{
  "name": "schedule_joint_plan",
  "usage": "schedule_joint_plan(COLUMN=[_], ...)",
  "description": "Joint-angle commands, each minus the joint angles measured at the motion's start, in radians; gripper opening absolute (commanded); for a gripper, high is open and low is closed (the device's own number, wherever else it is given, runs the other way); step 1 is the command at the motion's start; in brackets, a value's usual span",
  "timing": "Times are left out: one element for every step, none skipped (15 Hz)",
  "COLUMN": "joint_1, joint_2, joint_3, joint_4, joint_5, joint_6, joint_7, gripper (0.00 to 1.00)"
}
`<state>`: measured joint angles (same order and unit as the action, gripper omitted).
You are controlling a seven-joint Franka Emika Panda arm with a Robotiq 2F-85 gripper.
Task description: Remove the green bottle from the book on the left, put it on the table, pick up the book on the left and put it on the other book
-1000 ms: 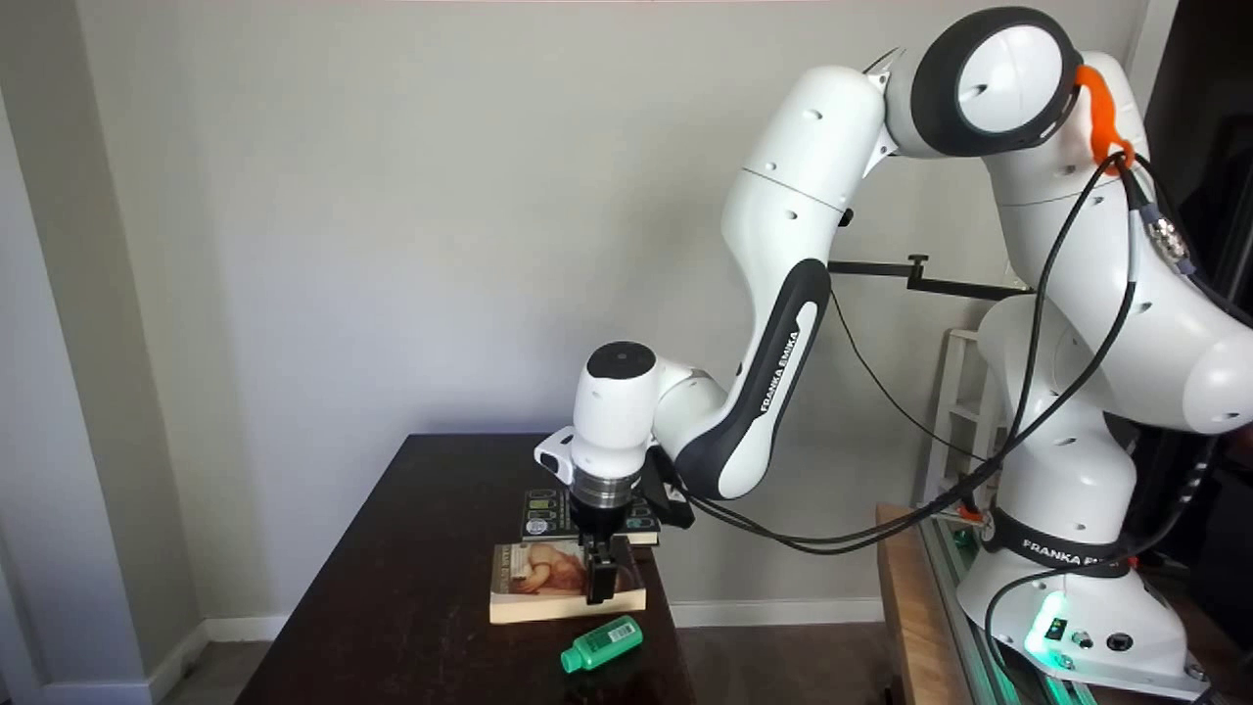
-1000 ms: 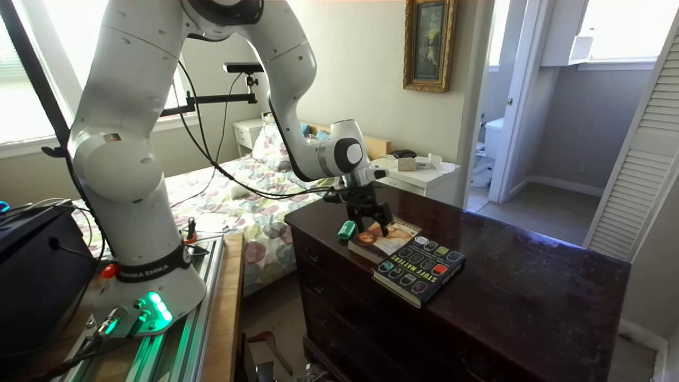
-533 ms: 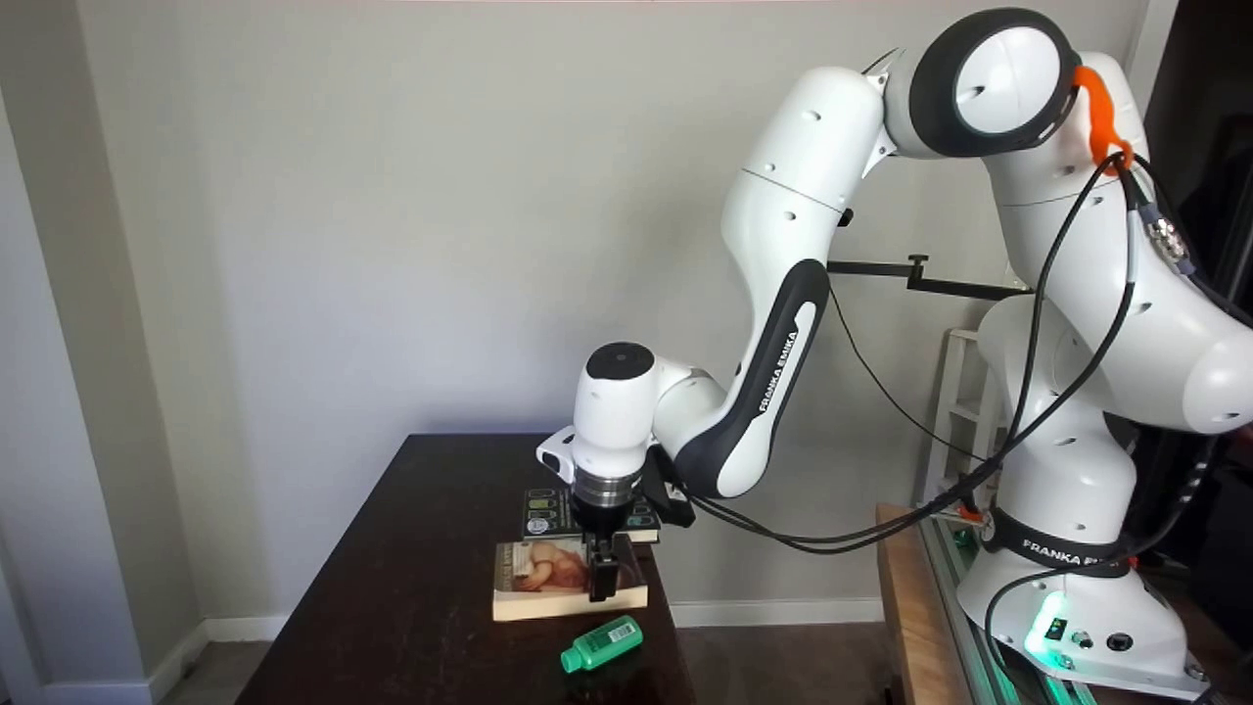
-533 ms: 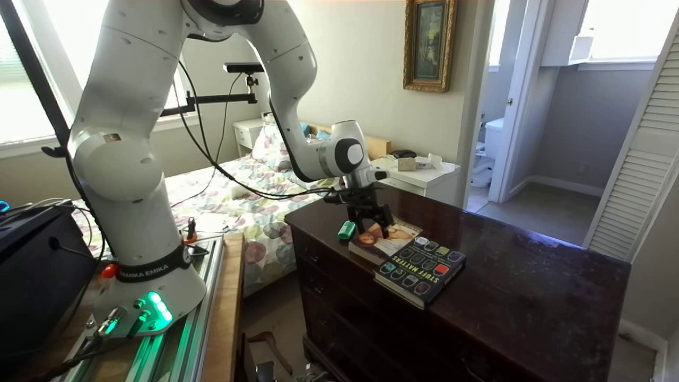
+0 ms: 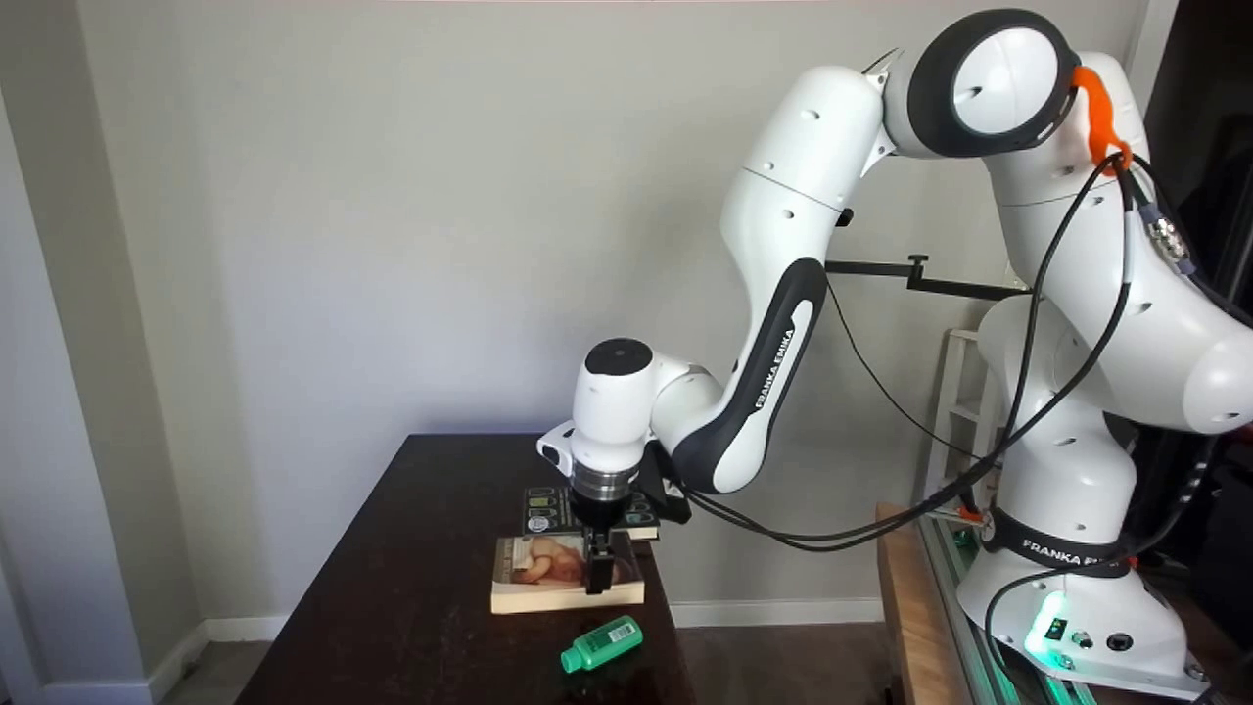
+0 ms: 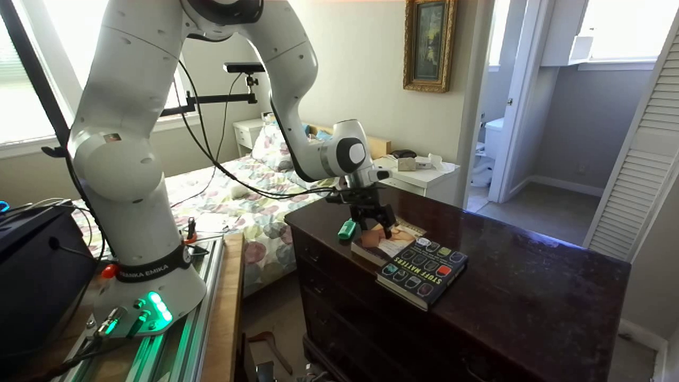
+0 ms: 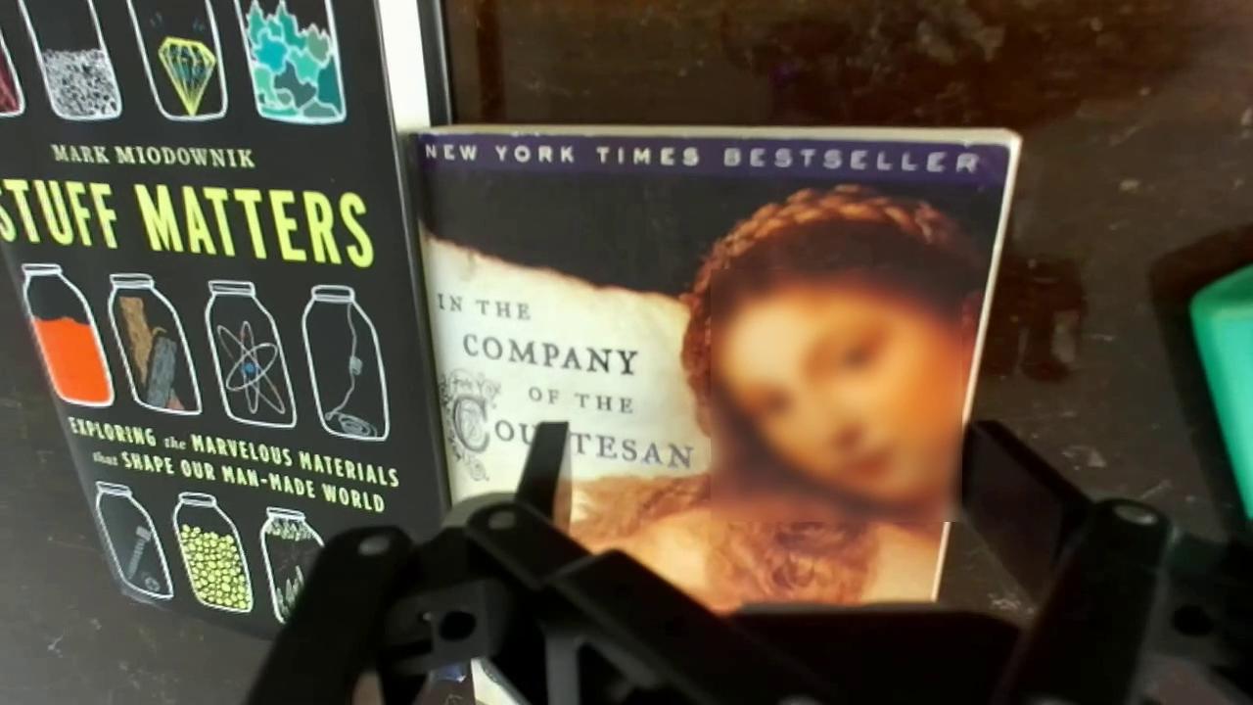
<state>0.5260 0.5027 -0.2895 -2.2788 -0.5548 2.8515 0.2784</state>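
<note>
The courtesan paperback [image 7: 568, 323] lies flat on the dark table, also in both exterior views [image 5: 548, 566] [image 6: 384, 249]. The black "Stuff Matters" book [image 7: 196, 225] lies directly beside it, also in an exterior view [image 6: 423, 270]. The green bottle [image 5: 602, 643] lies on its side on the table, apart from the paperback; only its edge shows in the wrist view [image 7: 1229, 372]. My gripper [image 6: 376, 232] is open and points down at the paperback. In the wrist view one finger [image 7: 544, 470] is over the cover; the other [image 7: 1023, 499] is at the edge facing the bottle.
The table [image 6: 530, 297] is a dark wooden dresser top; the books and bottle lie near its edge toward the robot base. A bed [image 6: 265, 228] and a white nightstand [image 6: 424, 183] stand behind it. Cables [image 5: 842, 543] hang from the arm.
The gripper has shifted slightly away from the bottle. The paperback has slid the same way, widening its gap to the bottle, and the black book has shifted slightly too. The bottle has not moved.
</note>
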Motion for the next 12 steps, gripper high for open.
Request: schedule_joint_plan(joint_1=[-0.001, -0.003, -0.004, -0.004, -0.005, -0.005, -0.006, -0.006, -0.007, -0.008, -0.01, -0.013], joint_2=[-0.015, -0.017, -0.019, -0.022, -0.025, -0.028, -0.033, -0.036, -0.04, -0.043, -0.045, -0.049], joint_3=[-0.008, -0.008, -0.008, -0.01, -0.011, -0.012, -0.013, -0.014, -0.013, -0.013, -0.012, -0.011], joint_4=[0.012, 0.013, 0.013, 0.013, 0.013, 0.013, 0.012, 0.012, 0.013, 0.013, 0.014, 0.014], joint_5=[-0.033, -0.032, -0.031, -0.031, -0.031, -0.032, -0.033, -0.036, -0.036, -0.039, -0.04, -0.043], joint_6=[-0.029, -0.03, -0.03, -0.032, -0.034, -0.038, -0.043, -0.049, -0.056, -0.066, -0.074, -0.083], joint_7=[0.039, 0.041, 0.043, 0.046, 0.048, 0.051, 0.053, 0.057, 0.061, 0.066, 0.071, 0.075], gripper=[1.0, 1.0, 1.0, 1.0, 1.0, 1.0, 1.0, 1.0, 1.0, 1.0, 1.0, 1.0])
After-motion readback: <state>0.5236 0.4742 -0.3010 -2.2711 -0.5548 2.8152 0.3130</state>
